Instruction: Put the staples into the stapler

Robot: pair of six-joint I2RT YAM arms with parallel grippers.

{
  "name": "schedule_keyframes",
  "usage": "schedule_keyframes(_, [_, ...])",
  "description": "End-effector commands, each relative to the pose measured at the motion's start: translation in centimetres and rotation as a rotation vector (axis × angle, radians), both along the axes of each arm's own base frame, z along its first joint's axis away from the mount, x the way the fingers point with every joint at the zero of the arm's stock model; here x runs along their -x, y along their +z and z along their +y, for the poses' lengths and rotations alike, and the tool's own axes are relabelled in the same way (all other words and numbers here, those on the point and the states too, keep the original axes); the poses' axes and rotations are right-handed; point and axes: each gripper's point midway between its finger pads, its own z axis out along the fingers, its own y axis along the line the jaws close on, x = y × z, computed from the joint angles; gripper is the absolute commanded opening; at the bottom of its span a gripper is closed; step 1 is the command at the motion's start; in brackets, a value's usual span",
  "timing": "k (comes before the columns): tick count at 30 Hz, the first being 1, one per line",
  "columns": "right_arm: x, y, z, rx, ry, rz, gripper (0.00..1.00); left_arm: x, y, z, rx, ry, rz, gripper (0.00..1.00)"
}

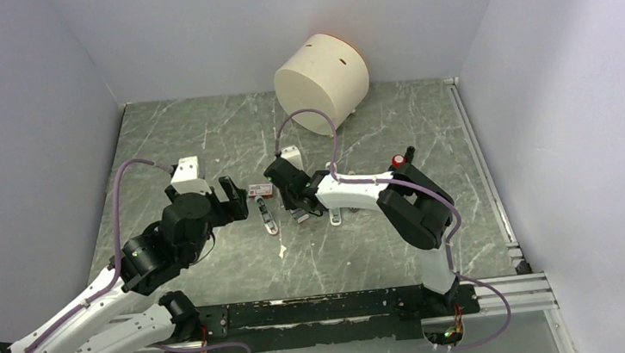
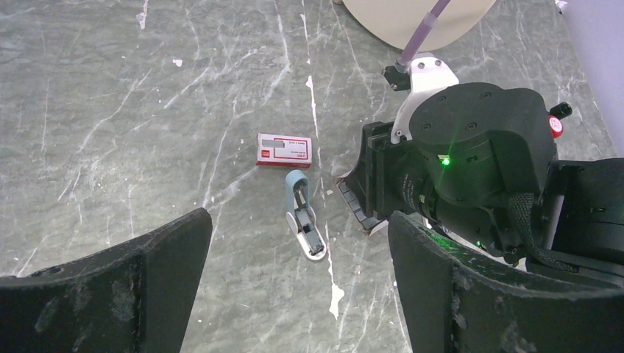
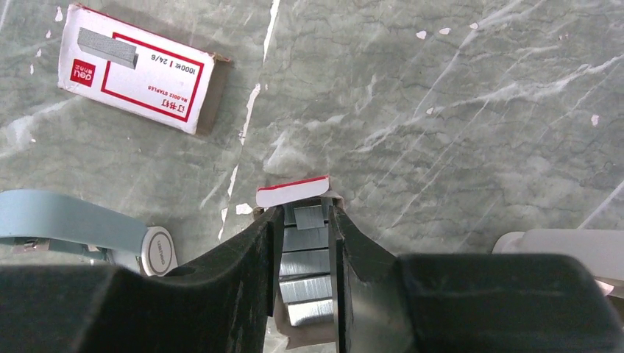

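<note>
Several dark-grey strips, the staples [image 3: 305, 254], lay side by side in a shallow card tray [image 3: 292, 193] with a red-edged flap. The tray rested on the grey marbled surface [image 3: 456, 88]. The strips sat directly between the fingers of the right tool [image 3: 304, 213], each strip's long axis running from finger to finger.

Right tool: narrowed onto the strips, with a finger [image 3: 250, 257] against each end. It was judged to be pinching them. Whether any strip had left the tray could not be told.

Staplers [image 1: 268, 215]: two, one just right of the right tool, the other pale blue and white, flat on the surface. It lay just to the left of the right tool, between the two arms and apart from the staples. In the overhead view its long axis ran far to near, slightly slanted. The lid appeared swung back, with the channel facing up. From the right wrist it showed low and to the left, roughly parallel to the strips.

Left tool [image 2: 298, 294]: spread wide and holding nothing. It was aimed at the pale blue stapler, which showed between its fingers.

Box [image 2: 284, 150]: one, red and white, just beyond the pale blue stapler's far end.

Nearer arm: the right, for the staples. The right tool also stood much nearer the pale blue stapler.

Coming move, as judged: a short carry leftward, with a strip kept in line with the channel.
</note>
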Motion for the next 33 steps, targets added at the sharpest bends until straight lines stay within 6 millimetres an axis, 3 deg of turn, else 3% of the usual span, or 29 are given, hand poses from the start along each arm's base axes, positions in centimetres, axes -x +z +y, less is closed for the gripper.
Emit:
schedule_keyframes(1, [-0.9,-0.5,-0.8,0.024,-0.029,-0.026,0.32,-0.4,0.7,0.0,0.011,0.008,-0.024,0.94])
schedule_keyframes(15, [-0.3,-1.7,-0.8,-0.002,0.001,0.013,0.3,-0.3,0.6,0.1,0.01,0.011,-0.023,0.94])
schedule_keyframes(25, [-0.7,-0.3,-0.7,-0.018,-0.007,-0.016,0.21,-0.3,0.7,0.2,0.011,0.016,-0.024,0.95])
schedule_keyframes(33, [-0.5,2.1,-0.9,-0.055,-0.018,-0.039,0.2,-0.3,0.7,0.3,0.011,0.016,-0.026,0.95])
